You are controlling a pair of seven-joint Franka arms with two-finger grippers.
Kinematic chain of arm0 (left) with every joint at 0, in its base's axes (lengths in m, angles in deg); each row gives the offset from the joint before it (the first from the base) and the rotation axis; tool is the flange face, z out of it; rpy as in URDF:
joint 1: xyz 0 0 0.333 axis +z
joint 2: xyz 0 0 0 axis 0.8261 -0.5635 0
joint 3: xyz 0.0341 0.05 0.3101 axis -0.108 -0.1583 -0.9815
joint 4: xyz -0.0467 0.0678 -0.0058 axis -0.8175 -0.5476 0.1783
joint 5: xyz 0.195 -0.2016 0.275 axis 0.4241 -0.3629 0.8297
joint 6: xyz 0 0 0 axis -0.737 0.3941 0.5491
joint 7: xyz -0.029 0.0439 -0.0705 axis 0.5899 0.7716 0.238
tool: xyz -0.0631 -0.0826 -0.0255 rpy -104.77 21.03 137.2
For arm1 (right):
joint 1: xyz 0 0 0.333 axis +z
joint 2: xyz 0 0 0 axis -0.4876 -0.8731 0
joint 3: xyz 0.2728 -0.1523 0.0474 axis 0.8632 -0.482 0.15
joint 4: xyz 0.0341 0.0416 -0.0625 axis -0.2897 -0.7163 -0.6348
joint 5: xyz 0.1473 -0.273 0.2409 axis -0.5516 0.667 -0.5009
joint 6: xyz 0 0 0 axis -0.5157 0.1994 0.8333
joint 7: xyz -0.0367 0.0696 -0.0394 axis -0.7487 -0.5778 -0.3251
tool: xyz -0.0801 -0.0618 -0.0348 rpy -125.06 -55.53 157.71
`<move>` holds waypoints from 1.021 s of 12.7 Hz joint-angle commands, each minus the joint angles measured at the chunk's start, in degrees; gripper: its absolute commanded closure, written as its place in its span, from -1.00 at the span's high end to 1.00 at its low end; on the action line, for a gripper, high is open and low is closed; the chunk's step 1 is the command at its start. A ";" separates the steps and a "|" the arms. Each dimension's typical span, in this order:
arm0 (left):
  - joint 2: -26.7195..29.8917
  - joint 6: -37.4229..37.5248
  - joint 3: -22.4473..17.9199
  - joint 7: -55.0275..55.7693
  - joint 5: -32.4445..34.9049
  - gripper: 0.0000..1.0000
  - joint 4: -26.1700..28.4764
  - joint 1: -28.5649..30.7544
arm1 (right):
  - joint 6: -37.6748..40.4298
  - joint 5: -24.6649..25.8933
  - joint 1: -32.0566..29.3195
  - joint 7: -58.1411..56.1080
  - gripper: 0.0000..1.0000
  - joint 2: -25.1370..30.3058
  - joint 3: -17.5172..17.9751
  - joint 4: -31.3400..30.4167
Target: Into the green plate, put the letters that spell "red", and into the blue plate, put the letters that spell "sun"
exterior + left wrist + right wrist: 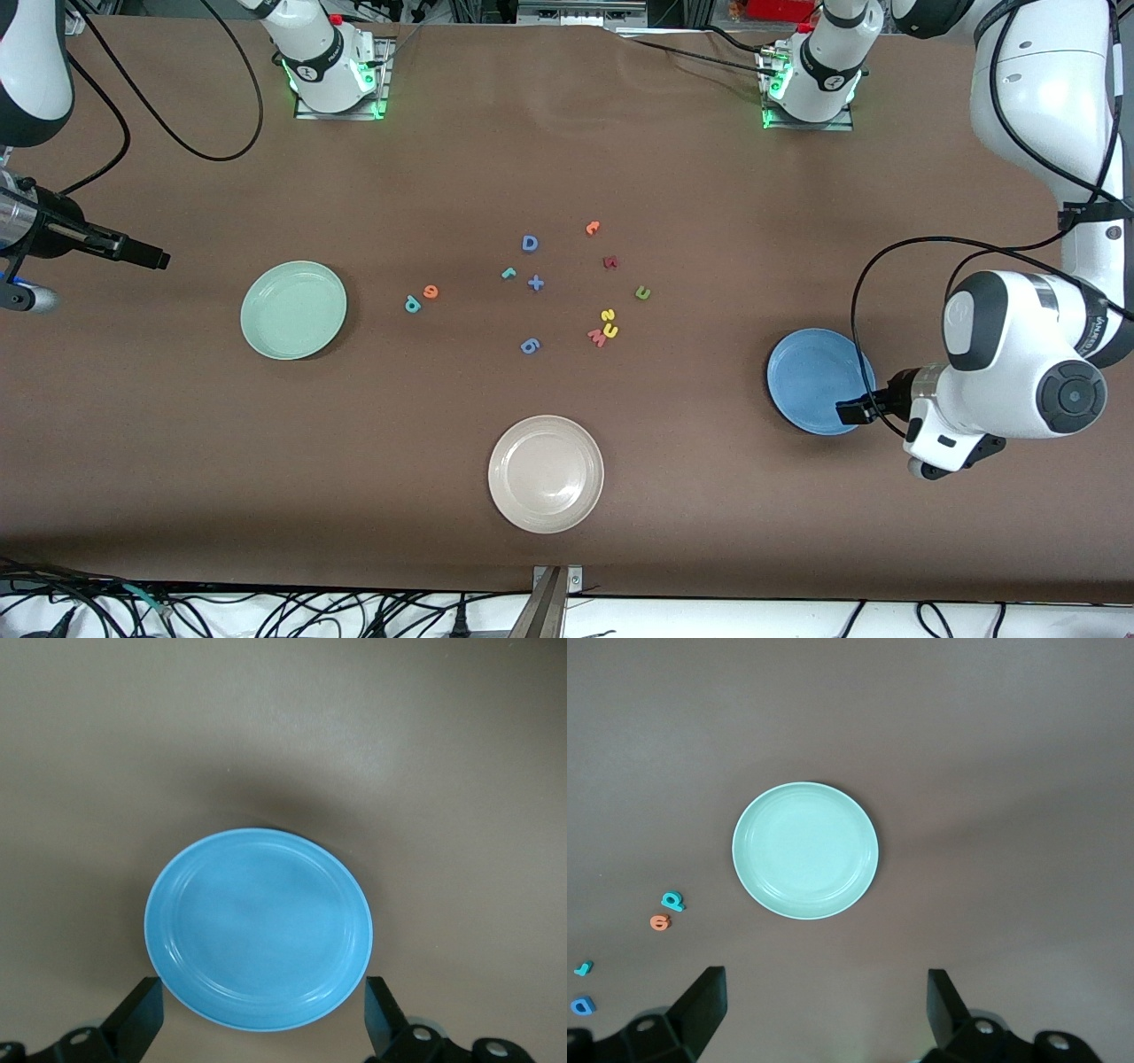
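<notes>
The green plate [293, 309] [805, 850] lies toward the right arm's end, the blue plate [819, 381] [257, 928] toward the left arm's end. Between them lie the teal r [508, 273] [583, 968], orange e [431, 291] [659, 922] and teal d [411, 304] [673, 900], then the yellow s [608, 315], yellow arch [611, 330] and green arch [642, 292]. My left gripper [848, 412] [261, 989] hangs open over the blue plate's rim. My right gripper [158, 259] [823, 981] hangs open over bare table beside the green plate. Both hold nothing.
A cream-white plate [546, 473] sits nearest the front camera. Among the letters lie a blue D [530, 243], a blue plus [535, 283], a blue 6 [529, 346], a pink-red W [596, 337], a dark red letter [609, 262] and a lone orange letter [593, 228].
</notes>
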 commanded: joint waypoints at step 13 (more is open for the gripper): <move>16.30 18.32 1.79 -11.54 10.95 1.00 1.70 -0.24 | 0.13 -1.11 0.28 -0.54 0.99 0.39 -0.37 0.08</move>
